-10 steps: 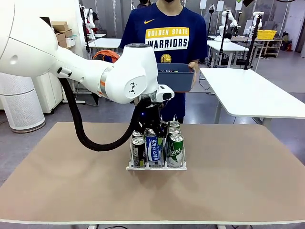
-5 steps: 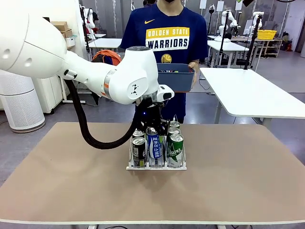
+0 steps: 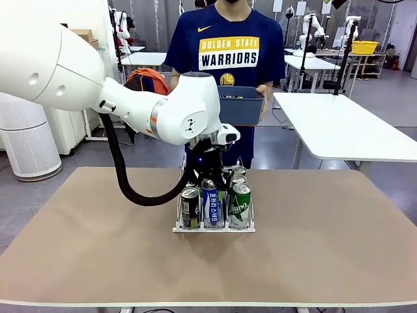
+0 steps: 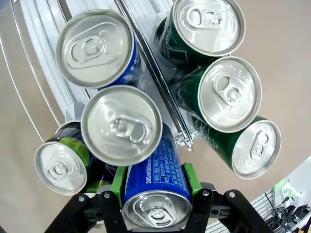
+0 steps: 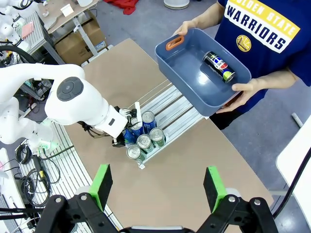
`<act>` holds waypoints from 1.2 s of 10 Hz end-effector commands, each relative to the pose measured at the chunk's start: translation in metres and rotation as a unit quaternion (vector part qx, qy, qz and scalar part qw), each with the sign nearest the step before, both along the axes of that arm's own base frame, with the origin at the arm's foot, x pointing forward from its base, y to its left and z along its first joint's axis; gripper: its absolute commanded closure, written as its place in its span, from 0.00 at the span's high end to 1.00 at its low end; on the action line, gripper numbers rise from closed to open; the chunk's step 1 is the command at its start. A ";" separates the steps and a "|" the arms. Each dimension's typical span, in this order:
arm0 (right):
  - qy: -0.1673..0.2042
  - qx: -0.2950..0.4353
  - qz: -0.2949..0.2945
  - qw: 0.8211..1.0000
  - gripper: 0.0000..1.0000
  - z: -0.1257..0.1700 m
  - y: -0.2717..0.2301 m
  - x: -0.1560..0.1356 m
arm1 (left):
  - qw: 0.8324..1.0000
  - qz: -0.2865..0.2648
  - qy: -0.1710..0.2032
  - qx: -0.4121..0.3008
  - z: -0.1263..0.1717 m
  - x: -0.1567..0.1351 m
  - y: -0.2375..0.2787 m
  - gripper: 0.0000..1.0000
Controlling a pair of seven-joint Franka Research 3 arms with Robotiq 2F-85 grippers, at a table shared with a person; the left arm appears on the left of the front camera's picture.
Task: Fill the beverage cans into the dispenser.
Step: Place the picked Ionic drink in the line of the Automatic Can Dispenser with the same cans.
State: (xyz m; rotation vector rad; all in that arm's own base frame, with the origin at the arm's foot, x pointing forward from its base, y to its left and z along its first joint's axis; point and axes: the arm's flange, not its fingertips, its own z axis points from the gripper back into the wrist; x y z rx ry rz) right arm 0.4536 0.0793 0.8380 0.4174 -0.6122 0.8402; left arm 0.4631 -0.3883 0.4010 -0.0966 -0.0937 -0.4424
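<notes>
Tan table (image 3: 326, 248) holds a crowded white wire rack (image 3: 214, 228); left gripper (image 4: 155, 187), clamping a slim blue metal can (image 4: 154, 170), could topple neighbouring cans (image 4: 121, 124).

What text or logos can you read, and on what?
"GOLDEN STATE WARRIORS": person's shirt.
"240 ml": blue can in the left claw; rest too small.
Pepsi globe logo, no readable words: black can in the blue tub.
White lettering on front blue can and front green can: blurred.

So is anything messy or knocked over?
Mostly no. The cans in the dispenser stand upright. The left hand grips a blue can there. One black can lies on its side, in the blue tub the person holds.
</notes>
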 end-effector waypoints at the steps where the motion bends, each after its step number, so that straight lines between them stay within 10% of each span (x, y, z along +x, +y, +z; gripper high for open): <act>1: 0.004 0.002 -0.002 1.000 1.00 -0.001 0.000 -0.001 | 1.000 -0.013 0.002 0.002 0.002 0.009 -0.003 0.58; 9: 0.004 0.002 -0.002 1.000 1.00 -0.001 0.000 -0.001 | 1.000 -0.006 0.012 0.005 -0.004 0.002 -0.006 0.58; 12: 0.004 0.002 -0.002 1.000 1.00 -0.001 0.000 -0.001 | 1.000 -0.019 -0.002 0.002 0.004 -0.004 -0.009 0.82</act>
